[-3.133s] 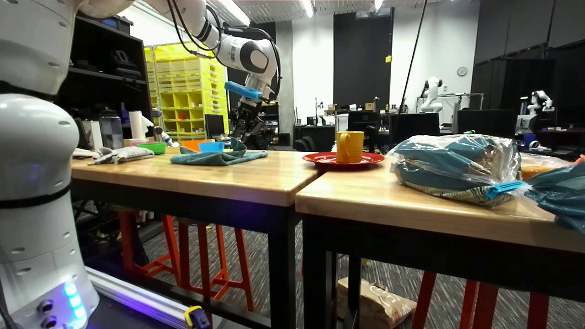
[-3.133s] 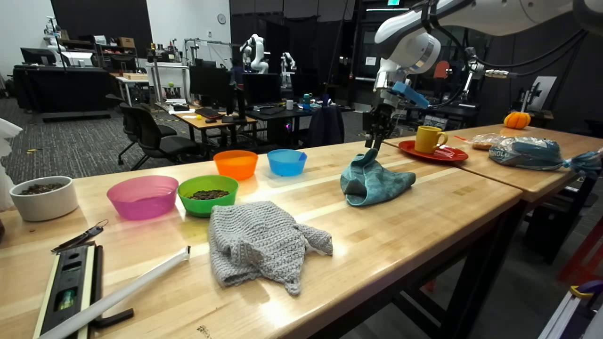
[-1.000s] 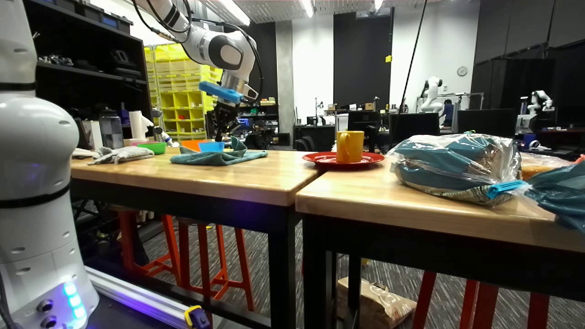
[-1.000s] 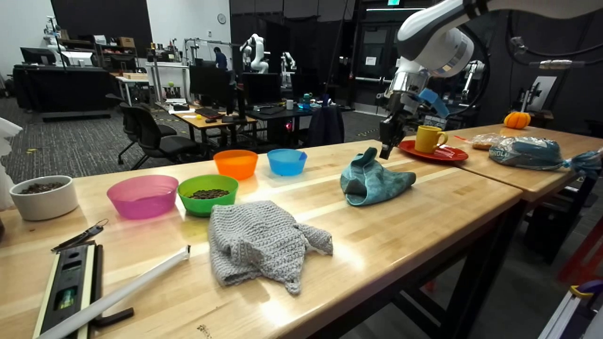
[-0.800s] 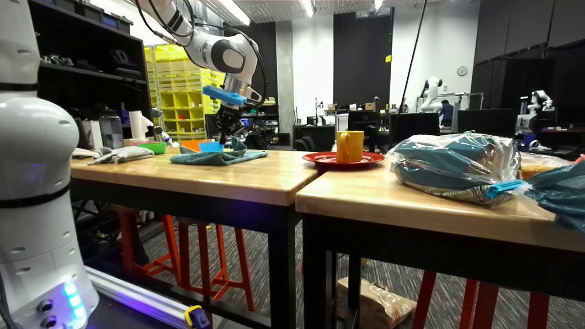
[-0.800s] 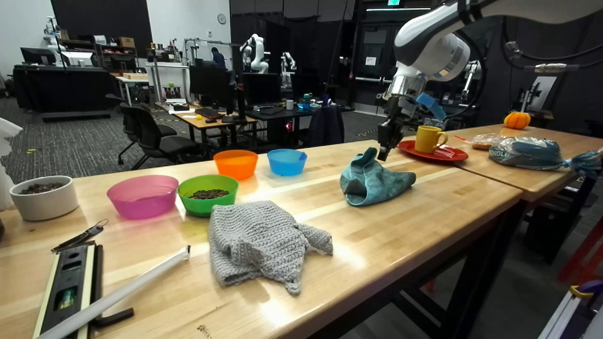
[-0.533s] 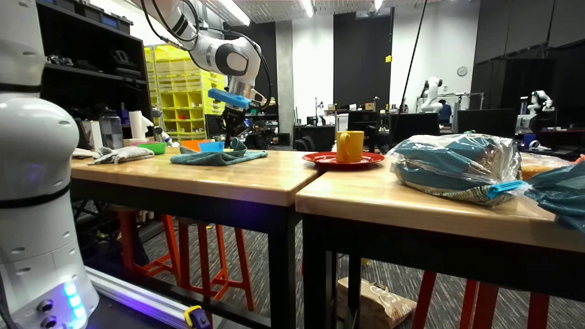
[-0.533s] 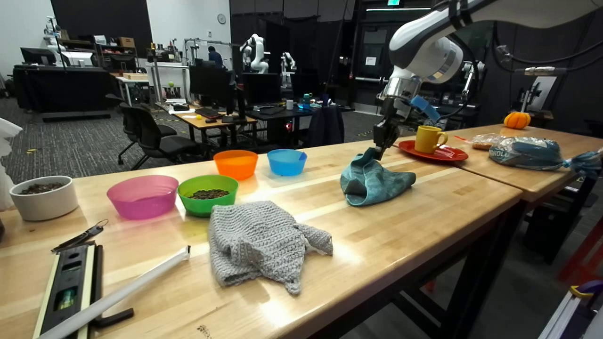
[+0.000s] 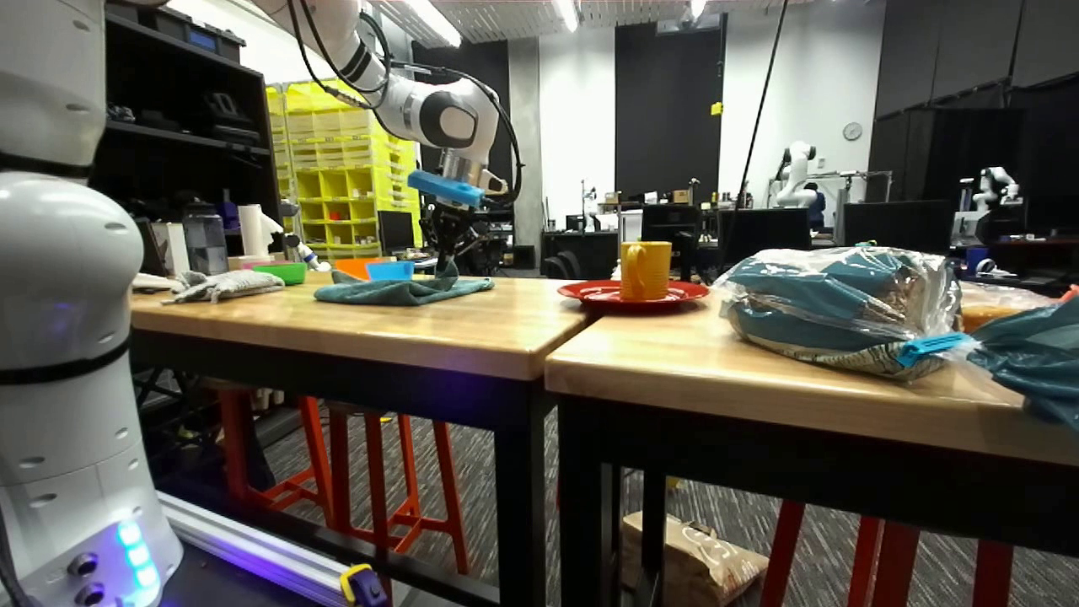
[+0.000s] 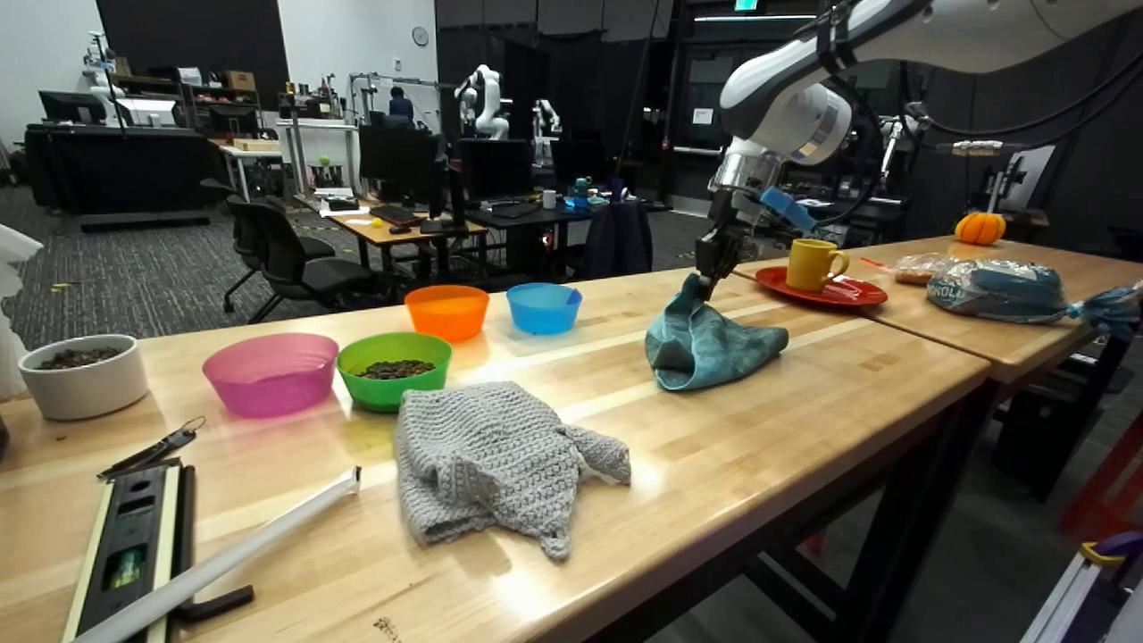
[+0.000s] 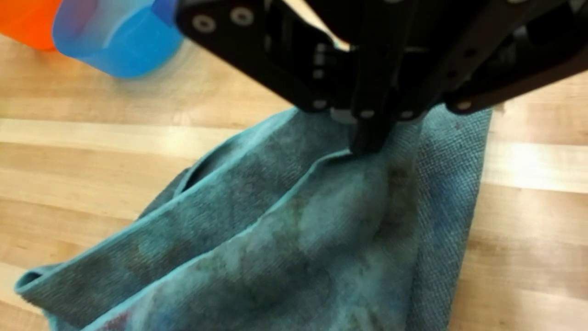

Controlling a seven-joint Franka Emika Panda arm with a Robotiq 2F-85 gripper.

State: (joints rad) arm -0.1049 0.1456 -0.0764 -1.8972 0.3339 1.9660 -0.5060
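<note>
- My gripper was closed narrow; I saw nothing pinched in it.
- Within the last second it had come against the raised fold of the teal cloth: contact, I judged, but not a hold.
- The cloth lay on the surface, near the blue bowl.

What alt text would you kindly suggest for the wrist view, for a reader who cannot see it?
A shut black tool at the top touches a rumpled teal cloth on a light wooden table; whether it grips the cloth is unclear. At upper left, a blue bowl and an orange bowl are cut off by the frame.
</note>
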